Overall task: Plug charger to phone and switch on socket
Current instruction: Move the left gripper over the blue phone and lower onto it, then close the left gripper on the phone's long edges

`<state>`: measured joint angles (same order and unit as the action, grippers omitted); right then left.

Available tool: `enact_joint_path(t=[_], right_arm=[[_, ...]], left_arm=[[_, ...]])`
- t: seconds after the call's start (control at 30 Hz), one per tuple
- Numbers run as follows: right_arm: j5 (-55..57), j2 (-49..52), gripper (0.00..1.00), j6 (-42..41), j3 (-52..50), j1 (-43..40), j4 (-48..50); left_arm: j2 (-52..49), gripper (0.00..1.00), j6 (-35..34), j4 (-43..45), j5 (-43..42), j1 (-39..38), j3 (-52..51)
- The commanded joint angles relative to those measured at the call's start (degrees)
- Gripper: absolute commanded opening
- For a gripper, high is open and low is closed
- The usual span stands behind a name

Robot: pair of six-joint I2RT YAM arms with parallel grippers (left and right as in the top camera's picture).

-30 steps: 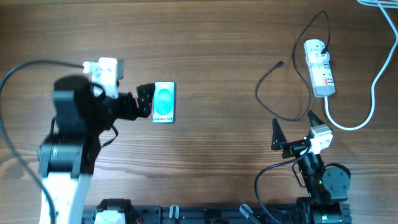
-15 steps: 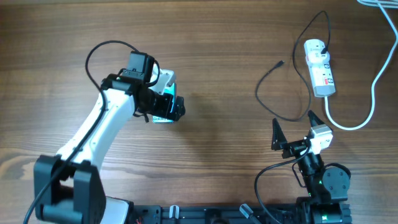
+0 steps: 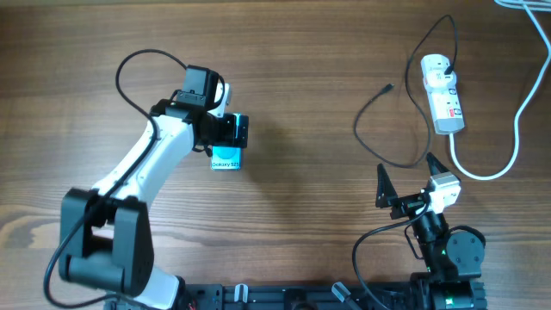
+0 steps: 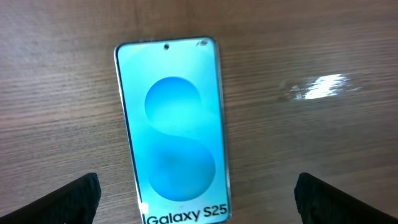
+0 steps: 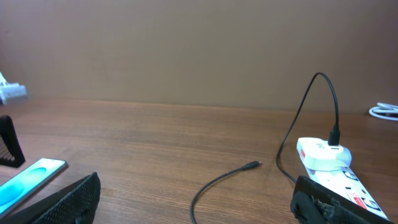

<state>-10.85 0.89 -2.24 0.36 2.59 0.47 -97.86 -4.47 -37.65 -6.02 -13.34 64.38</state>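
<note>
Plain brown wooden tabletop (image 3: 293, 52) and nothing else around. From overhead, my left pincer (image 3: 231, 133) hangs right over the phone (image 3: 225, 158), jaws spread wide and gripping nothing. I'd say it's lined up to straddle the phone and steady it. The pincer covers the phone's top half, so only the white band and a strip of blue screen show.

Far right, the charger (image 3: 368, 129) loops loose, its plug tip (image 3: 390, 87) well apart from the phone. Beside it is the socket (image 3: 442, 103), with a white cord (image 3: 508, 142) trailing off-frame. The switch is too small to read as on or off.

My right pincer (image 3: 406, 176) sits near its base, fully open and empty, close to the cable loop. That looks handy for fetching the tip.

On the left wrist view, the phone lies flat, screen up, between two dark fingertips (image 4: 74, 196). Its bottom edge, and any port there, is cut off.

On the right wrist view, the tip lies on bare wood. The socket is partly behind my own finger, and the phone only peeks in at the left.
</note>
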Motion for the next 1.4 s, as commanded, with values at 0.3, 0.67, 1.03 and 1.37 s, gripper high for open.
enact_joint_path(t=[0.3, 0.67, 1.03, 1.37], right_arm=[[0.6, -0.7, 1.0, 0.7, -0.1, 0.2, 0.3], [0.6, -0.7, 1.0, 0.7, -0.1, 0.2, 0.3], [0.5, -0.3, 1.0, 0.7, -0.1, 0.2, 0.3], [0.5, -0.3, 1.0, 0.7, -0.1, 0.2, 0.3]], left_arm=[[-9.2, 1.0, -2.5, 2.1, 1.2, 0.0, 0.5], [-9.4, 1.0, -2.4, 2.6, 1.2, 0.0, 0.5], [-12.0, 1.0, -2.5, 3.0, 4.4, -0.1, 0.5], [-14.9, 1.0, -5.2, 2.7, 4.2, -0.1, 0.5]])
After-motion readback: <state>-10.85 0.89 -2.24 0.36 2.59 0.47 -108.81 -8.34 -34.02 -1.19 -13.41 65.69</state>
